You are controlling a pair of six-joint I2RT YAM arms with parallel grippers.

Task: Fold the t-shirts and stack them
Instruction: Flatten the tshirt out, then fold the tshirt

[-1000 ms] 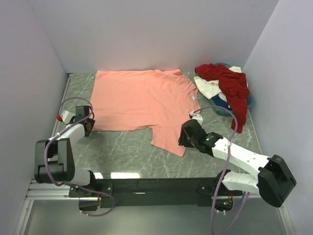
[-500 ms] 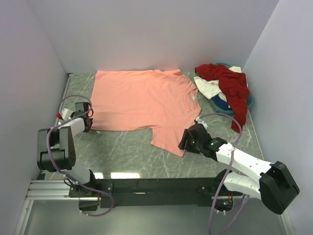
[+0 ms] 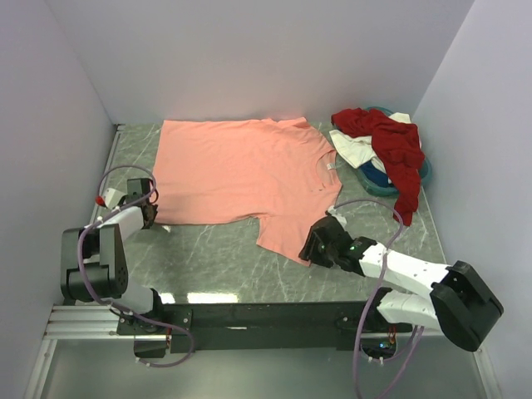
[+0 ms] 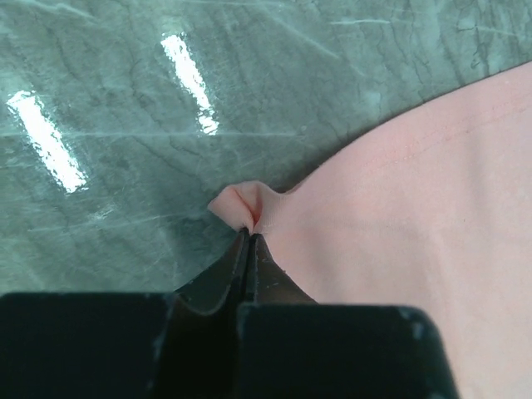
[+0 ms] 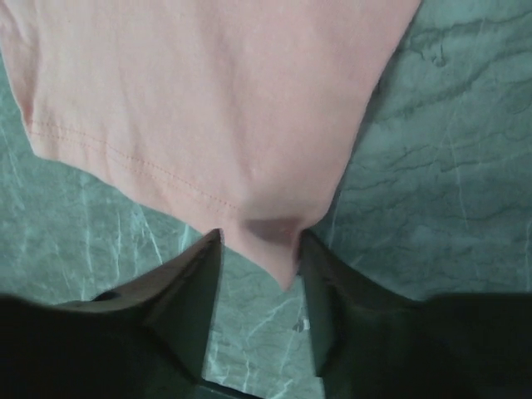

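We see the salmon-pink t-shirt [image 3: 241,170] lying spread flat on the far and middle part of the green marbled table [image 3: 216,262], with its collar toward the right side. The other t-shirts lie in one loose pile at the far right corner: the dark red t-shirt [image 3: 395,141] on top, the white t-shirt [image 3: 353,150] under it on the left, and the dark blue t-shirt [image 3: 378,179] at the bottom, all in a teal basket. The left gripper [image 4: 250,235] is low on the table at the shirt's near left corner; its jaws are pressed together and pinch a small fold of the pink cloth [image 4: 416,208]. The right gripper [image 5: 258,249] is at the near sleeve, and its jaws stand spread with the tip of the sleeve between them.
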